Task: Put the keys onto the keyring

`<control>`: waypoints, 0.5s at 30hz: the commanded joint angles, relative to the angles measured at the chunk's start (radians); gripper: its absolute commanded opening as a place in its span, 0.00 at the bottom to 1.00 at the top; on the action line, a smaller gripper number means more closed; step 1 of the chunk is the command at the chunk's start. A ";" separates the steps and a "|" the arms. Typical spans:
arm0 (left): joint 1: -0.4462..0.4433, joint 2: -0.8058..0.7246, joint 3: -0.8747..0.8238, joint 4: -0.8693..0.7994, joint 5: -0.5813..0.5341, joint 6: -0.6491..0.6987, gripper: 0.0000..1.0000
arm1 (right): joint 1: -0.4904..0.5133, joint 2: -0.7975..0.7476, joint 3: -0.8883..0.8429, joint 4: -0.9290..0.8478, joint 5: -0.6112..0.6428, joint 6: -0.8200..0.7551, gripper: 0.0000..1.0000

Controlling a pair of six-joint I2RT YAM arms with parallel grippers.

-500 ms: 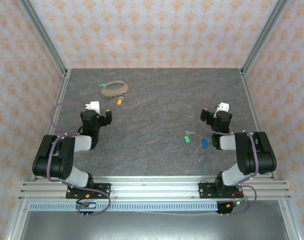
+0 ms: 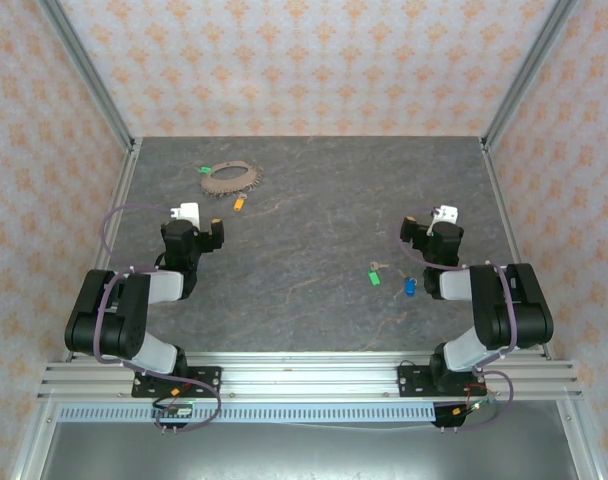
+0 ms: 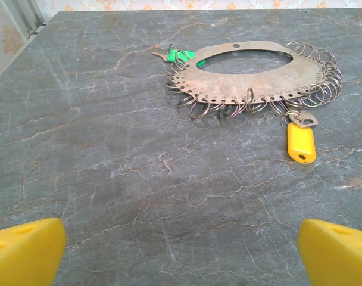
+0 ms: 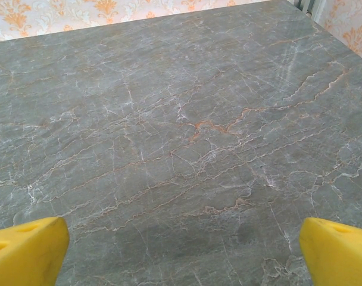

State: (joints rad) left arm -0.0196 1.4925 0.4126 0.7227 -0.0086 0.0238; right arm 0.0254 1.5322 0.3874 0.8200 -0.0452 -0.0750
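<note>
Now: both hands spread wide, empty

Left hand [image 3: 181,253] and right hand [image 4: 181,253] have their jaws fully apart, gripping nothing. Keyring [image 2: 231,178] lies flat at 11 o'clock on the surface [image 2: 314,215]. Green-tagged key [image 3: 180,56] sits at its 10 o'clock edge. Yellow-tagged key [image 3: 301,142] touches its fringe at 5 o'clock. Loose green-tagged key [image 2: 375,277] and blue-tagged key [image 2: 409,286] lie at 4 o'clock, near the right hand.

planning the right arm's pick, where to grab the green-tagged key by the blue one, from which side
Probably its green tag, bulkier than the thin metal blade lying flat on the table. Come straight down from above, jaws across the tag's short width.
</note>
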 commanded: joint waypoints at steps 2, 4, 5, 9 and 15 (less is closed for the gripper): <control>-0.011 0.001 0.023 0.001 -0.025 -0.007 1.00 | -0.004 -0.009 0.008 0.002 0.006 0.004 0.99; -0.011 0.002 0.023 0.001 -0.025 -0.007 1.00 | -0.004 -0.010 0.008 0.003 0.006 0.004 0.99; -0.010 0.002 0.023 0.001 -0.025 -0.006 1.00 | -0.004 -0.011 0.003 0.009 0.001 0.002 0.99; -0.011 0.001 0.023 0.001 -0.026 -0.006 1.00 | -0.003 -0.010 -0.002 0.019 0.022 0.011 0.99; -0.011 0.002 0.023 0.002 -0.025 -0.007 1.00 | -0.003 -0.011 0.004 0.008 0.043 0.016 0.99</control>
State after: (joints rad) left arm -0.0196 1.4925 0.4126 0.7227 -0.0086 0.0238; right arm 0.0254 1.5322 0.3874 0.8192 -0.0223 -0.0704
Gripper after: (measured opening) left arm 0.999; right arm 0.993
